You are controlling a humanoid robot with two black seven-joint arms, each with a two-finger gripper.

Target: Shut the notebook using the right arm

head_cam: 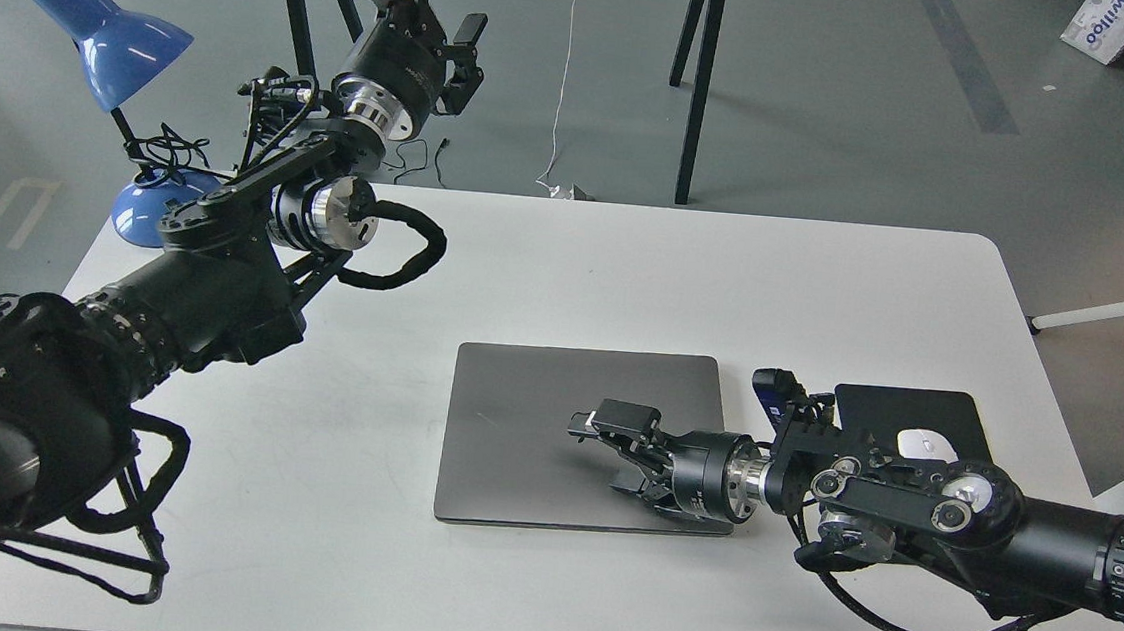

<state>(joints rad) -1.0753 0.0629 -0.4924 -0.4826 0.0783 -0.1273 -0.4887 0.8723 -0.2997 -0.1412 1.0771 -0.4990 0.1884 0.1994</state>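
The notebook lies in the middle of the white table with its grey lid down flat on the base. My right arm comes in from the right, with a blue part near the wrist. Its gripper lies low over the right half of the lid, with the fingers spread apart and nothing between them. I cannot tell whether they touch the lid. My left gripper is raised beyond the table's far left edge, away from the notebook. It is dark, and its fingers are spread wide open.
A black mouse pad with a white mouse lies right of the notebook, partly under my right arm. A blue desk lamp stands at the far left corner. A black-legged rack stands behind the table.
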